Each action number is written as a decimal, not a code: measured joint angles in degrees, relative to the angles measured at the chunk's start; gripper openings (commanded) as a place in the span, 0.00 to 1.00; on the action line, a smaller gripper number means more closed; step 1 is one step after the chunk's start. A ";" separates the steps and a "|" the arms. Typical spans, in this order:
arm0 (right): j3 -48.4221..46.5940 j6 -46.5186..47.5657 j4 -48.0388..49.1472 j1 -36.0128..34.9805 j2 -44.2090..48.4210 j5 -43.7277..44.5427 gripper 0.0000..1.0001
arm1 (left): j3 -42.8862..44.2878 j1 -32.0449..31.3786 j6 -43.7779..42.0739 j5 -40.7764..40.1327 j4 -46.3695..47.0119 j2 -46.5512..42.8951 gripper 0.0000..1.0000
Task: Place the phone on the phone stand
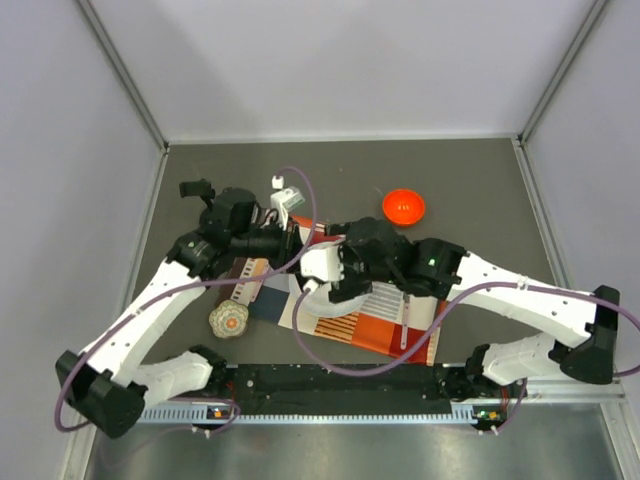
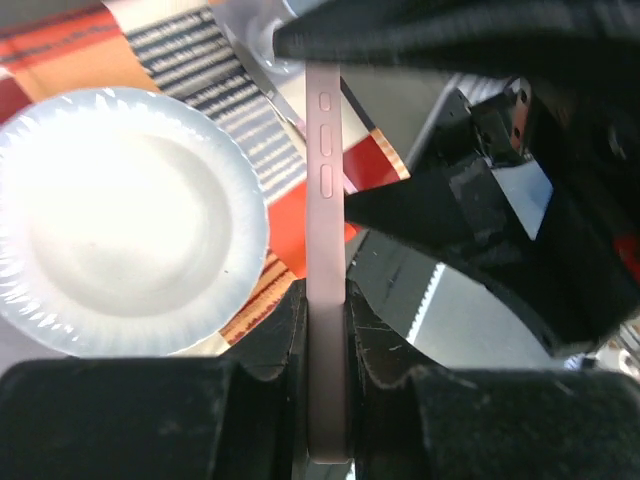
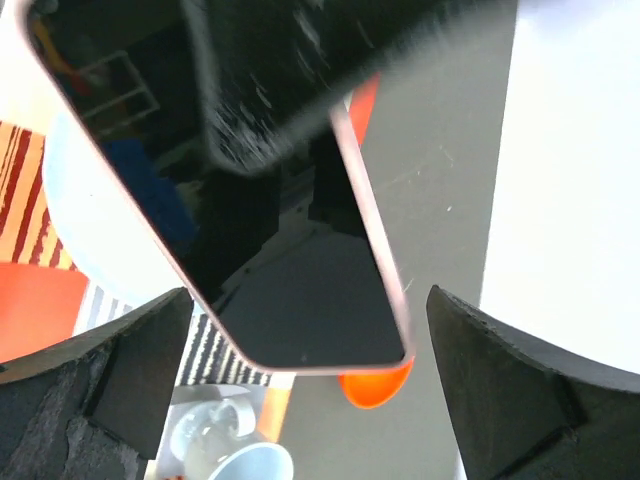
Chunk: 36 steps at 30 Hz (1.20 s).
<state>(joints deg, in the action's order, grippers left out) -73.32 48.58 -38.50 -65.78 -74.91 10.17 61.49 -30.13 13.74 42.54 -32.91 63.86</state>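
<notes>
The left pincer (image 2: 325,330) is clamped on the slim black-screened smartphone with pale pink edge (image 2: 325,200), held edge-on just beside the white round paper plate (image 2: 130,220). The right pincer (image 3: 305,310) stands wide apart, its fingers (image 3: 120,380) flanking the smartphone's end without touching it.

Top external camera is fixed high above and behind the arm bases and looks down on the whole table (image 1: 480,170), with the bases at 6 o'clock. Both wrist cameras sit very near the phone (image 2: 326,250) (image 3: 290,310); the left views it edge-on, the right faces its screen. The orange bowl (image 1: 403,206), at 2 o'clock overhead, shows again at 5 o'clock in the right wrist view (image 3: 375,385).
</notes>
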 measured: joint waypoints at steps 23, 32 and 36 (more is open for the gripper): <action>14.32 -78.49 54.47 30.71 4.24 -54.77 0.79 | -16.76 -0.09 11.30 -21.33 24.96 -28.79 0.00; 13.22 -86.60 64.28 31.01 1.64 -63.43 0.46 | -17.31 -0.09 16.48 -13.86 33.42 -28.48 0.00; 13.22 -88.83 67.01 31.08 0.96 -65.64 0.41 | -17.31 -0.09 17.53 -11.69 35.67 -27.30 0.00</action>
<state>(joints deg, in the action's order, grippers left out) -60.10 -40.25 28.51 -34.70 -73.95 -55.46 44.18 -30.22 31.27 30.85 2.76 36.56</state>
